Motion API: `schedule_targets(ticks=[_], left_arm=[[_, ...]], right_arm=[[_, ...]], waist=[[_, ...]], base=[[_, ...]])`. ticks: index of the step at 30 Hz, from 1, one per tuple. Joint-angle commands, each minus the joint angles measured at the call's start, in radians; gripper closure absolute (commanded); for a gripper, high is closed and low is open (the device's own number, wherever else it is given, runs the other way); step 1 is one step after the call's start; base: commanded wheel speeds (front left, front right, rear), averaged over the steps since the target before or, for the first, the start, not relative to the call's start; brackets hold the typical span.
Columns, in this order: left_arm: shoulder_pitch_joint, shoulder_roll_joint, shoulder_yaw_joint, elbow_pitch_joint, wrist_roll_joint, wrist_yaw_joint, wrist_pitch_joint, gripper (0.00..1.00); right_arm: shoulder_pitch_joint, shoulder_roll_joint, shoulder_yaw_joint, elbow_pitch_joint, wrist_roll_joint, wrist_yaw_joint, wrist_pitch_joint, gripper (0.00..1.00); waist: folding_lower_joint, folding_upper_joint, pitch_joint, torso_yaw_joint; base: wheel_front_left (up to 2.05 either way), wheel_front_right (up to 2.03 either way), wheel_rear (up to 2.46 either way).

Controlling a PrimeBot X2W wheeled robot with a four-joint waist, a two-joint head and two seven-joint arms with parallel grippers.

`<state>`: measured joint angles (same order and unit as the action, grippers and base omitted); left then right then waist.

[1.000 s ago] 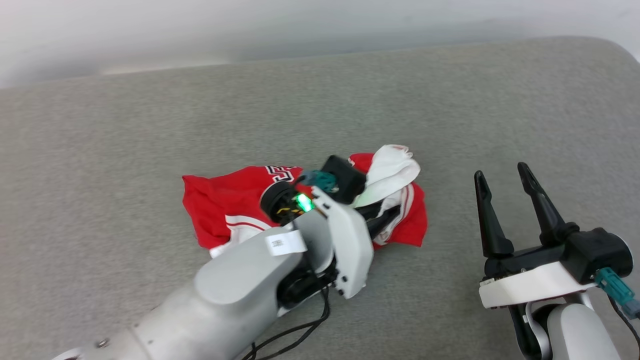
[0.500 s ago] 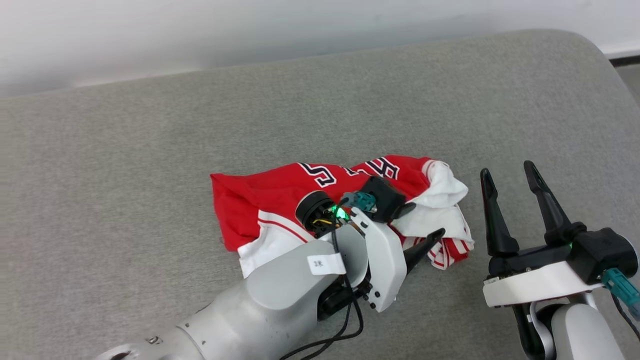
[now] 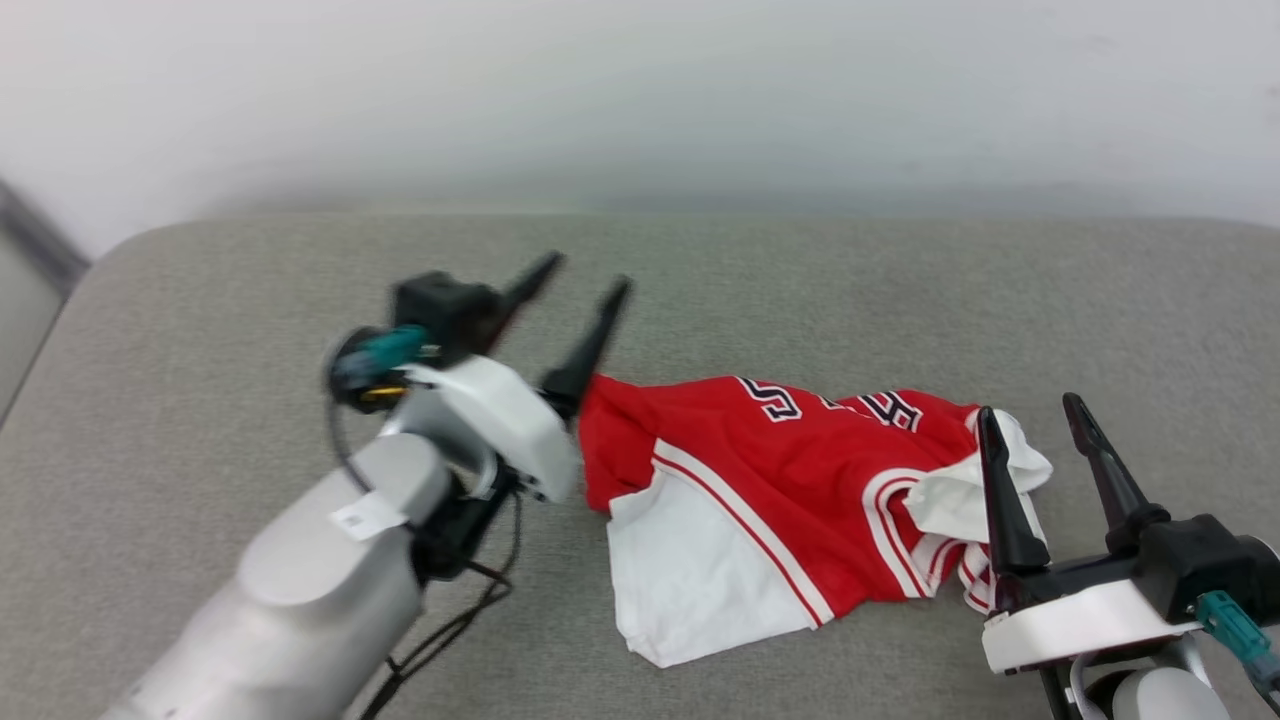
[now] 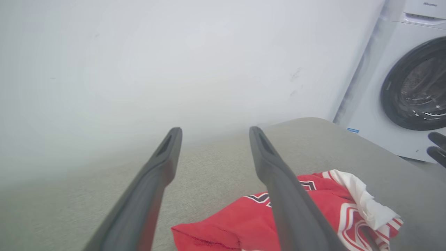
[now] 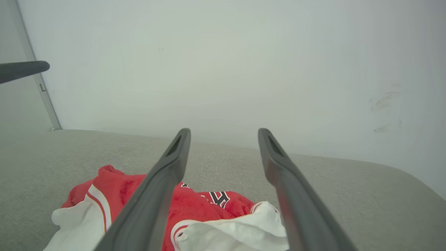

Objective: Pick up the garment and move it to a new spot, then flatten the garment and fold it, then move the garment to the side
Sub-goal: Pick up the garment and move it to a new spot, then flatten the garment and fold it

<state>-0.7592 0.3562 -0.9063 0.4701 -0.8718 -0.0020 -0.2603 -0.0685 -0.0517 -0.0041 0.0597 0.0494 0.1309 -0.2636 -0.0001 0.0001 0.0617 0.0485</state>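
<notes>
Take the rumpled jersey (image 3: pixel 800 470), lower centre-right of the head view on the grey counter (image 3: pixel 800 280), by opposite edges with left pincer (image 3: pixel 588 272) and right pincer (image 3: pixel 1028 406), both wide and empty, and pull flat.

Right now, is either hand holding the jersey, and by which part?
Nothing is held. The left hand and the right hand are both open and empty, and the jersey lies crumpled on the grey cushion.

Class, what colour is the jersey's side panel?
The side panel is white, clearest in the head view.
</notes>
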Motion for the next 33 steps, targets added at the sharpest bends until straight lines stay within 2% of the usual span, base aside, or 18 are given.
schedule_targets(ticks=[1,5,9,15,21,26,33], left_arm=[[0.039,0.018,0.041,-0.035,0.021,0.017,-0.006,0.00],[0.213,0.088,0.217,-0.193,0.119,0.066,-0.005,0.00],[0.406,0.095,0.354,-0.322,0.207,0.080,-0.005,0.00],[0.629,0.025,0.470,-0.454,0.306,0.068,-0.005,0.00],[0.758,-0.063,0.535,-0.514,0.390,0.041,-0.005,0.00],[0.795,-0.108,0.565,-0.507,0.438,0.002,-0.005,0.00],[0.800,-0.143,0.608,-0.486,0.478,-0.045,-0.005,0.00]], right_arm=[[0.014,0.002,0.001,-0.005,-0.011,0.000,-0.002,0.00],[0.034,0.002,-0.001,-0.009,-0.013,0.000,-0.002,0.00],[0.045,0.002,0.003,-0.010,-0.014,0.000,-0.002,0.00],[0.065,0.002,0.009,-0.014,-0.004,0.000,-0.002,0.00],[0.077,0.002,0.010,-0.018,0.003,0.000,-0.002,0.00],[0.082,0.002,0.012,-0.017,0.009,0.000,-0.002,0.00],[0.076,0.002,0.013,-0.013,0.014,0.000,-0.002,0.00]], waist=[[0.0001,-0.0001,-0.028,0.038],[0.0001,-0.0001,-0.037,0.060],[0.0001,-0.0001,-0.046,0.065],[0.0001,-0.0001,-0.054,0.059],[0.0001,-0.0001,-0.055,0.051],[0.0001,-0.0001,-0.057,0.047],[0.0001,-0.0001,-0.056,0.041]], base=[[0.00,0.00,0.00],[0.00,0.00,0.00],[0.00,0.00,0.00],[0.00,0.00,0.00],[0.00,0.00,0.00],[0.00,0.00,0.00],[0.00,0.00,0.00]])
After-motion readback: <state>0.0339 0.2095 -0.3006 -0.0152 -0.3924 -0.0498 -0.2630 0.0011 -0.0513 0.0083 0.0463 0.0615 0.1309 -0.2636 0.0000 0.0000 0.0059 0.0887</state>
